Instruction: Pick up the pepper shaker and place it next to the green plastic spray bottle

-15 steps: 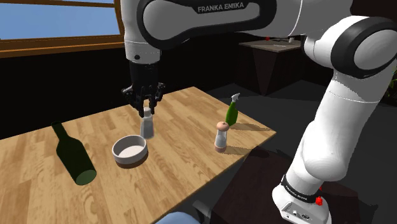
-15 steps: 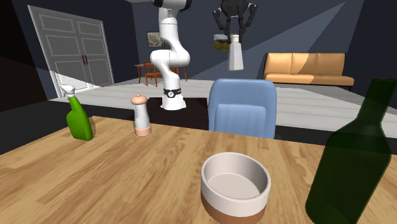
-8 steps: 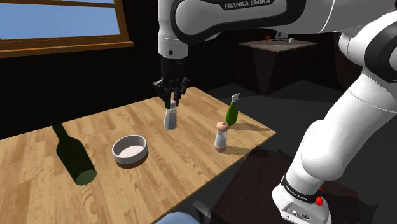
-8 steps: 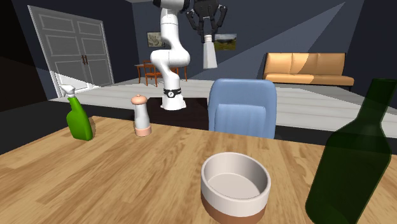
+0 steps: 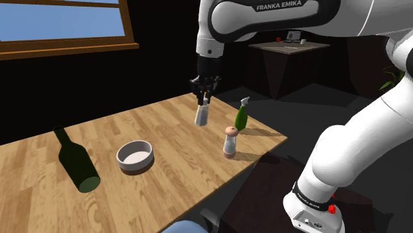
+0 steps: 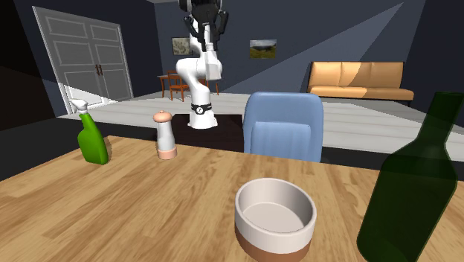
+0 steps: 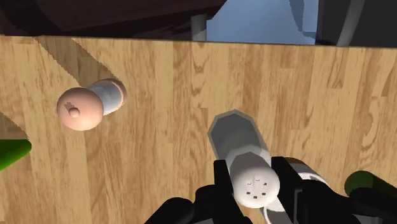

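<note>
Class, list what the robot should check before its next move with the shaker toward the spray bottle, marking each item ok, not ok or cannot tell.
1. Shaker clasped between the jaws: ok.
2. Shaker lifted off the table: ok.
3. Shaker next to the spray bottle: not ok, it hangs in the air short of it.
4. Bare table beside the spray bottle for setting down: ok.
5. Descent will miss the grinder standing near the bottle: cannot tell.

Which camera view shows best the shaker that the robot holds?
The wrist view: the pale grey cylindrical shaker is close, its holed cap facing the camera. The shoulder and second exterior views show it small, side-on, in the air.
</note>
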You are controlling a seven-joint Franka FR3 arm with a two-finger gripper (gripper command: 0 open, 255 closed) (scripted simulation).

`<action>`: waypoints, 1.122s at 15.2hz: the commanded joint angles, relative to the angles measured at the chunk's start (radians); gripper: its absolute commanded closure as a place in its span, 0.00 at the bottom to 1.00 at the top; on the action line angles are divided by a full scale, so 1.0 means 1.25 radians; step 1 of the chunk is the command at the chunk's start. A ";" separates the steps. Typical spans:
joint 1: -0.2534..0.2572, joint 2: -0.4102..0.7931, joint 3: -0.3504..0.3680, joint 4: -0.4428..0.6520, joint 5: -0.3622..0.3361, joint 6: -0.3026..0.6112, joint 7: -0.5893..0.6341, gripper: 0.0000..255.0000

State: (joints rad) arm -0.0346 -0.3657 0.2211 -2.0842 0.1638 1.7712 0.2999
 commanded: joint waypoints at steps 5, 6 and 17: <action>-0.035 -0.077 -0.085 -0.070 -0.017 -0.021 -0.115 1.00; -0.041 -0.087 -0.100 -0.079 -0.023 -0.025 -0.134 1.00; -0.118 -0.137 -0.266 -0.113 -0.100 -0.059 -0.344 1.00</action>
State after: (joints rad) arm -0.1759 -0.5439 -0.0968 -2.2324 0.0458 1.6985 -0.1101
